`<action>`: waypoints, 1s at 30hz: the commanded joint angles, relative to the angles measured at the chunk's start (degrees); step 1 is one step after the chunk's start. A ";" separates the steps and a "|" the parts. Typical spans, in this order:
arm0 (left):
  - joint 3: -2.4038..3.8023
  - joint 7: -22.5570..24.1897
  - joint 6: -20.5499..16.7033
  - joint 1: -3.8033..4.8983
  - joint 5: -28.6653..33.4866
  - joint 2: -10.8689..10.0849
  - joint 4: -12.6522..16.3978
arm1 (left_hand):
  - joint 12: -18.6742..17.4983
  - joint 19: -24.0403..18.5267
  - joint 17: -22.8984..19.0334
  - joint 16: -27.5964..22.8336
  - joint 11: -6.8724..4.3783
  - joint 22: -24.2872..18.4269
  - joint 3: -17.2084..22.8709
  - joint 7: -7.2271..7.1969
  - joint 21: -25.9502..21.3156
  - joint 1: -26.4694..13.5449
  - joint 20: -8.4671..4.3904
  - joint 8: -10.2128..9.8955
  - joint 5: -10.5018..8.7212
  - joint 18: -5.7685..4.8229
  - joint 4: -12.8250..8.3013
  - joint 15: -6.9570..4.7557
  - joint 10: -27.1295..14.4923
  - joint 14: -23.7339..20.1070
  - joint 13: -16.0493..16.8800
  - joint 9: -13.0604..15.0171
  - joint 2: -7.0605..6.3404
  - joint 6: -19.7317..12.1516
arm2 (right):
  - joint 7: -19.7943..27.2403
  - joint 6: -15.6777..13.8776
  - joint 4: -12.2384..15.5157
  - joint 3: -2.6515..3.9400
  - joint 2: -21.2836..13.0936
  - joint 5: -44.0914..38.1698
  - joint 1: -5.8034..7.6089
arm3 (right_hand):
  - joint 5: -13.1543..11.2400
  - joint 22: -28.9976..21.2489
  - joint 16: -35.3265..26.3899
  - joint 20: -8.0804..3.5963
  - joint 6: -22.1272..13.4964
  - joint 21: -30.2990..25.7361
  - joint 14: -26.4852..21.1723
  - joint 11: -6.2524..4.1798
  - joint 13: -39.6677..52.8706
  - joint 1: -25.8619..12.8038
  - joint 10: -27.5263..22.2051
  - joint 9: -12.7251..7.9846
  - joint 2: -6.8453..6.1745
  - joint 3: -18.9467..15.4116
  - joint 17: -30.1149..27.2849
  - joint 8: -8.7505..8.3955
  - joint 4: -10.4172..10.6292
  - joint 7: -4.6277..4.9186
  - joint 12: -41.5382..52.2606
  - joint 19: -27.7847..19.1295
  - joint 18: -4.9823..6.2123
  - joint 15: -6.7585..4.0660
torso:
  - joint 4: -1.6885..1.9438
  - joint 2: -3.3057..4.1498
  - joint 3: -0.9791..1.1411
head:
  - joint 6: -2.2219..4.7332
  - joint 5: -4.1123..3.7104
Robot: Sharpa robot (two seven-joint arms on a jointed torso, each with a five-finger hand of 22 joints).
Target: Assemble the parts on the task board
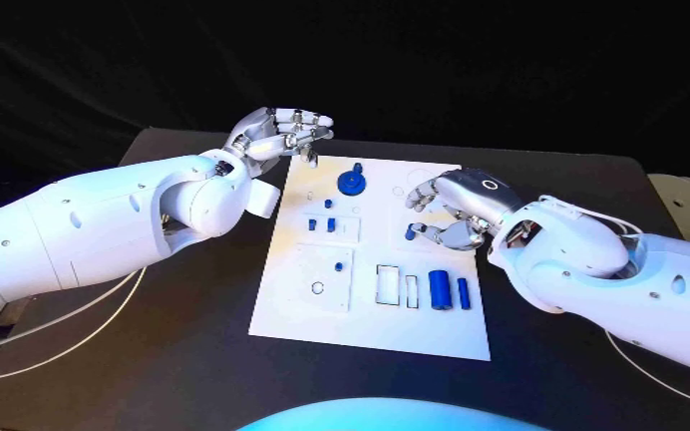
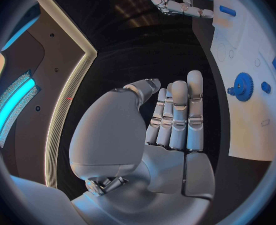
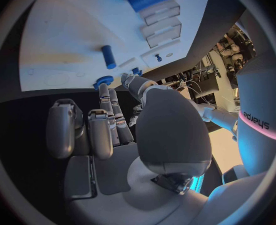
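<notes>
**Task board with parts; both hands empty at its edges**

The task board is a white plate lying flat in the middle of the black table. Parts rest on it as follows:

- A blue gear stands near the far end of the board, with a small blue pin just beyond it.
- Two small blue pegs sit side by side left of centre; a smaller blue piece lies nearer, in a raised white block.
- Two blue cylinders lie parallel near the right edge at the near end, just beside two empty rectangular slots.
- One blue peg lies on the right half, just beside the right hand's fingers.

The left hand hovers at the board's far left corner. Its wrist view shows the fingers extended and close together, the thumb apart — nothing is held. The gear appears beyond the fingertips, not touching them.

The right hand sits over the board's right edge, fingers loosely curled downward. The right wrist view shows two fingers bent and two extended with an empty palm — no part is gripped. Whether a fingertip touches the nearby peg cannot be determined.
</notes>
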 commanded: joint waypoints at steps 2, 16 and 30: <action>-0.01 0.46 1.07 0.01 0.25 0.08 0.02 | 0.17 -0.32 -0.10 -0.37 -0.06 -0.08 -0.17 -0.03 -0.25 -0.12 0.03 -0.15 0.11 0.39 -0.05 0.01 -0.43 -0.24 0.09 -0.07 0.58 -0.44 | 1.07 7.02 -0.84 -0.05 -0.83 3.13 0.45 | 0.28 6.72 -0.02 0.14 -0.54 -1.17 2.99 0.05 -0.16 -0.04 -0.97 -0.11 -0.41 -1.21 0.60 -0.46 0.07 -0.11 0.16 -0.63 0.33 0.21 | -0.14 -0.08 -0.03 | 0.07 -0.02; -0.04 0.54 1.24 -0.02 0.25 0.20 -0.14 | 0.29 -0.32 -0.15 -0.40 -0.07 -0.11 -0.20 -0.04 -0.30 -0.13 0.03 -0.11 0.10 0.39 -0.07 0.01 -0.44 -0.25 0.14 -0.08 0.60 -0.40 | 1.20 8.86 -3.32 -0.43 1.57 0.94 0.59 | -0.13 6.66 -0.15 0.07 -0.60 -1.38 2.91 -0.09 -0.24 1.11 -1.15 -0.20 0.51 -2.62 0.28 -0.72 0.05 -0.50 0.67 -0.64 0.35 0.11 | 0.04 0.03 -0.08 | 0.32 0.11; -0.04 0.52 1.29 -0.02 0.25 0.18 -0.18 | 0.29 -0.32 -0.15 -0.40 -0.07 -0.11 -0.20 -0.04 -0.30 -0.13 0.03 -0.11 0.10 0.39 -0.07 0.01 -0.44 -0.25 0.14 -0.08 0.60 -0.40 | 1.40 9.11 -5.25 -0.80 4.92 0.87 0.00 | -0.90 7.60 -0.29 -0.44 0.73 0.60 2.93 -0.74 -0.22 2.87 2.68 -0.12 2.72 -0.88 -0.05 -0.49 0.23 -0.64 2.61 0.39 -0.05 -0.47 | -0.04 -0.08 -0.08 | -0.55 0.40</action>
